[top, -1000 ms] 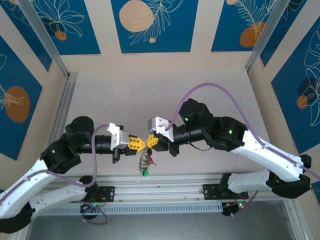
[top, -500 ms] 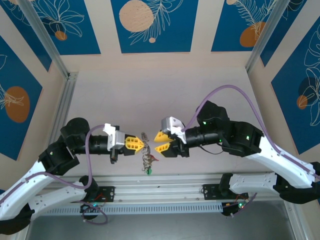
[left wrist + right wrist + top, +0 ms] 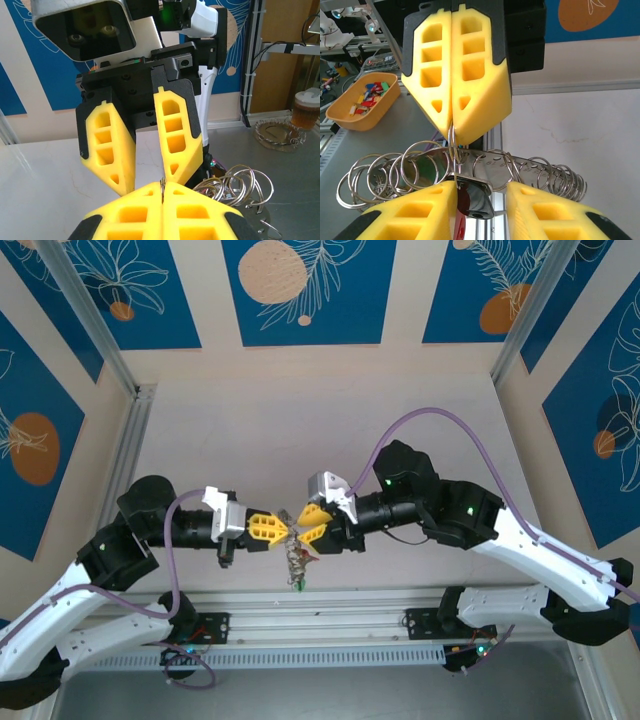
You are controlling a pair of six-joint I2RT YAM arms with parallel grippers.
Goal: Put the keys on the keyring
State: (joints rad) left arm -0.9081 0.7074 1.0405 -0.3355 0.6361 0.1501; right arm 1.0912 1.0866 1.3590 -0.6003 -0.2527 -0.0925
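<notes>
Yellow left fingers [image 3: 435,75] pinch the keyring [image 3: 520,162], right fingers [image 3: 405,220] spread around keys [image 3: 472,200].

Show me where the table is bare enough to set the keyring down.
Bare: the far table, between the grippers and the back wall. Crowded: the near middle, where the left gripper and right gripper meet at the hanging keyring.

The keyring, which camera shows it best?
Right wrist: the keyring spreads across the frame, its loops distinct. Left wrist catches some loops at its lower right; top external shows it as a small tangle.
</notes>
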